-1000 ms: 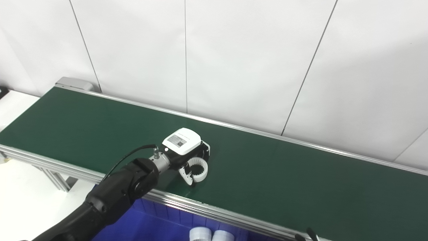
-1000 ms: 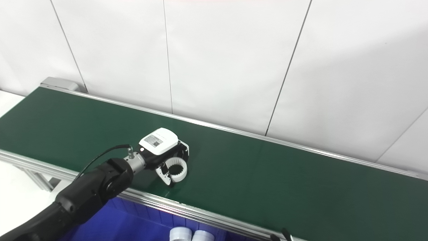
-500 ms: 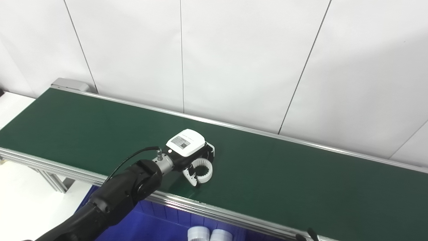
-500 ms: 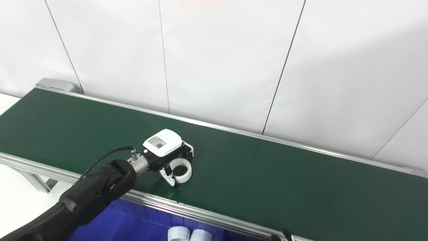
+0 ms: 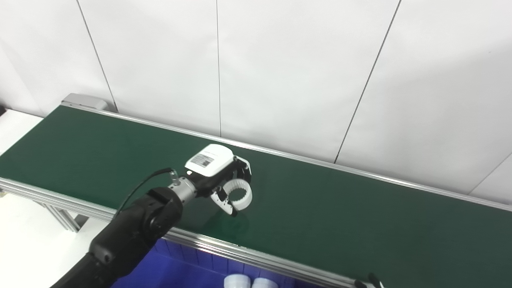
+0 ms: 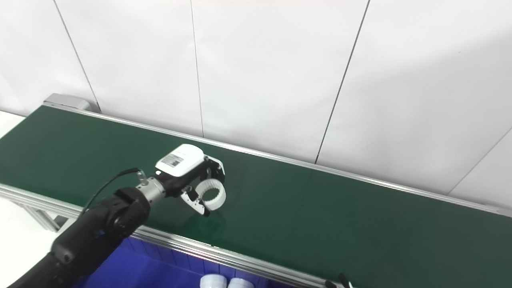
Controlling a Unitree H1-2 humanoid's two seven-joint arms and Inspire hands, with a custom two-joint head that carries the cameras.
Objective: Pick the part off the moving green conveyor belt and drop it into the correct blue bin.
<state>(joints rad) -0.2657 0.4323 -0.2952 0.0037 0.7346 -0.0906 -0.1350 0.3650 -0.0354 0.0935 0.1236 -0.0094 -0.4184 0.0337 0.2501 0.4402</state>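
One white ring point(image 5: 239, 194) in left hand point(image 5: 218, 176), two in bin point(image 5: 172, 272).

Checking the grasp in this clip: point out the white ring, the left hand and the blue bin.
ring point(image 5: 239, 194): left eye view, its toothed band.
left hand point(image 5: 218, 176): left eye view, middle of the hand.
blue bin point(image 6: 136, 264): right eye view, its inner floor.

We look down from head height, two side-by-side views sharing the green conveyor belt point(image 5: 320, 208) crossing diagonally, white wall point(image 6: 280, 72) filling the upper frame.
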